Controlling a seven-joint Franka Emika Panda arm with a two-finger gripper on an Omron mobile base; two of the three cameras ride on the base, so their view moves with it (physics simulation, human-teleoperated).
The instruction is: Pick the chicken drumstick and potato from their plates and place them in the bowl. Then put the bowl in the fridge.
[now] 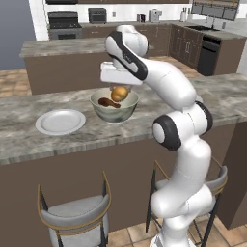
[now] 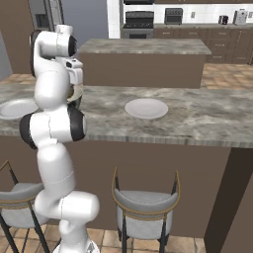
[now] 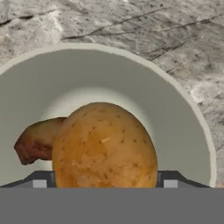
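Two grey-cushioned stools [image 1: 75, 215] with brass-edged backs stand in front of the marbled grey stone counter [image 1: 29, 140], where a flat white plate [image 1: 60, 121] lies near the front edge at left. Right of it, mid-counter, sits the deep cream bowl [image 1: 115, 107] holding the dark brown chicken drumstick [image 1: 108, 102]. Above the bowl, the white arm's gripper [image 3: 105, 183] has its jaws spread wide around the golden-orange potato [image 3: 104, 146]. A second white plate [image 2: 146, 107] lies farther right.

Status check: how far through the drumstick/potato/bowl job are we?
Done: chicken drumstick lies in the bowl; both plates bare. In hand: potato sits between the wide-set fingers of the gripper above the bowl, not yet dropped. Left: release it, carry the bowl to the fridge.
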